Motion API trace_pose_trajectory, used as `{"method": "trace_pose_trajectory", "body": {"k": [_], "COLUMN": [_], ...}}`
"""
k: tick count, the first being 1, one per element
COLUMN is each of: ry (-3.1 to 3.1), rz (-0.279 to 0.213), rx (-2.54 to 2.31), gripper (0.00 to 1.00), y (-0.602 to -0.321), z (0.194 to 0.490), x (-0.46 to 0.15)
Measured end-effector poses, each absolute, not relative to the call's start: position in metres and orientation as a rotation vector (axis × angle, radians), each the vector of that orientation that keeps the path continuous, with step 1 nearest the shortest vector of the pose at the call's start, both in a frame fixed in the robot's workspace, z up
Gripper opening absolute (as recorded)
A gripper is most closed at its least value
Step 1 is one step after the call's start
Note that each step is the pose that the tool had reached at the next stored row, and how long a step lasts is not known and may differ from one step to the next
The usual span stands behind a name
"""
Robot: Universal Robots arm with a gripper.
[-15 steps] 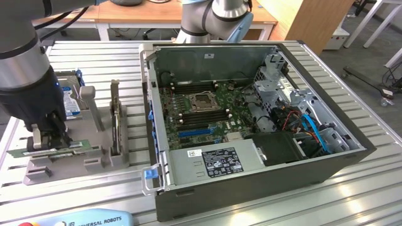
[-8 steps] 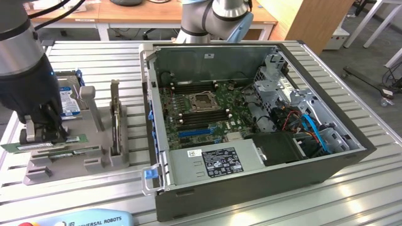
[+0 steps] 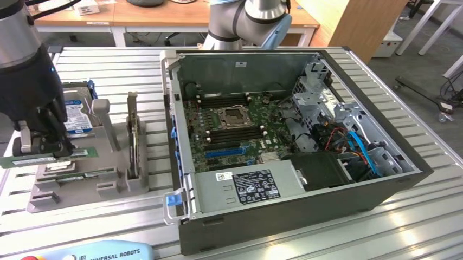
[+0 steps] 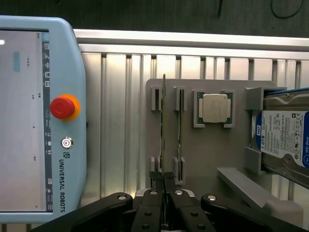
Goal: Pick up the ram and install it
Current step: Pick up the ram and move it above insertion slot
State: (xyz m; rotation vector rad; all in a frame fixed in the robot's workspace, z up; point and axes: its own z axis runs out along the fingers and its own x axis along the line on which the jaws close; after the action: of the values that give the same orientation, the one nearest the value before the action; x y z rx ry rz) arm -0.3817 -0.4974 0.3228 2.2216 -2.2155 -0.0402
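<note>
The ram (image 3: 81,153) is a long green stick held level just above the grey holder (image 3: 108,181) at the exterior view's left. My gripper (image 3: 45,153) is shut on its middle, gripping from above. In the wrist view the ram (image 4: 163,121) shows edge-on over one slot of the holder (image 4: 212,154), with my gripper (image 4: 164,181) pinched on its middle. A second green stick (image 4: 179,130) sits in the neighbouring slot. The open computer case (image 3: 405,162) lies at the exterior view's right, with its motherboard (image 3: 217,138) and dark memory slots exposed.
The holder also carries a silver processor chip (image 4: 214,107), a hard drive (image 4: 285,137) with a blue-white label, and an upright card (image 3: 132,135). A light-blue teach pendant (image 4: 38,121) lies beside the holder on the ribbed metal table (image 3: 405,227).
</note>
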Motion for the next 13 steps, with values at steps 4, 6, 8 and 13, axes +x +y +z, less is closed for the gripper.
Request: {"method": "trace_pose_trajectory", "body": {"k": [4,6,8,13], "ry": [-2.218,-2.219,-2.220,-2.222], "rz": [-0.040,-0.040,-0.040,-0.040], "rx": [2.219,2.219,2.218,2.215], "gripper": [0.12,0.12,0.12,0.12], "y": [-0.497,-0.497,-0.497,-0.497], "z": [0.333,0.337,0.342,0.353], "x": [-0.382,-0.382,-0.382,-0.382]}}
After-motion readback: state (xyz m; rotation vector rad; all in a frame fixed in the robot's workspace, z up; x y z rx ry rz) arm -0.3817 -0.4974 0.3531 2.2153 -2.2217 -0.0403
